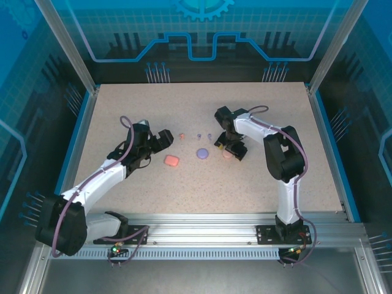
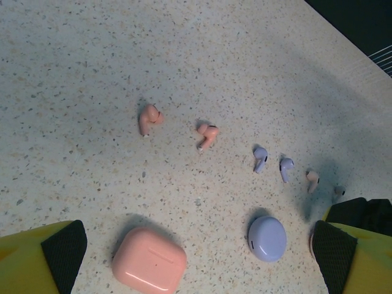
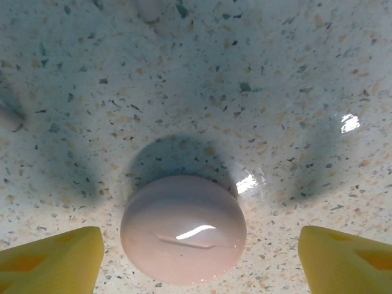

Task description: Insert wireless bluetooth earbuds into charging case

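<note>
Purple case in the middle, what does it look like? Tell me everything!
The purple case is a small round pebble shape, smooth and a bit shiny like plastic, pale lilac all over. Its lid looks shut, with a tiny dark dot near one edge. It lies flat on the speckled table, between the pink case and a pale case. Nothing touches it. Two purple earbuds lie just beyond it, apart from it.

A: Any writing you can read anywhere?
B: None. The pink case (image 2: 149, 261) and the purple case (image 2: 267, 237) have plain lids with no legible brand.
A: The pale case (image 3: 184, 229)?
B: Only glare.
A: Any signs?
B: One gear-shaped emblem (image 1: 202, 7) on the blue back panel (image 1: 275, 24), without letters or numbers.
</note>
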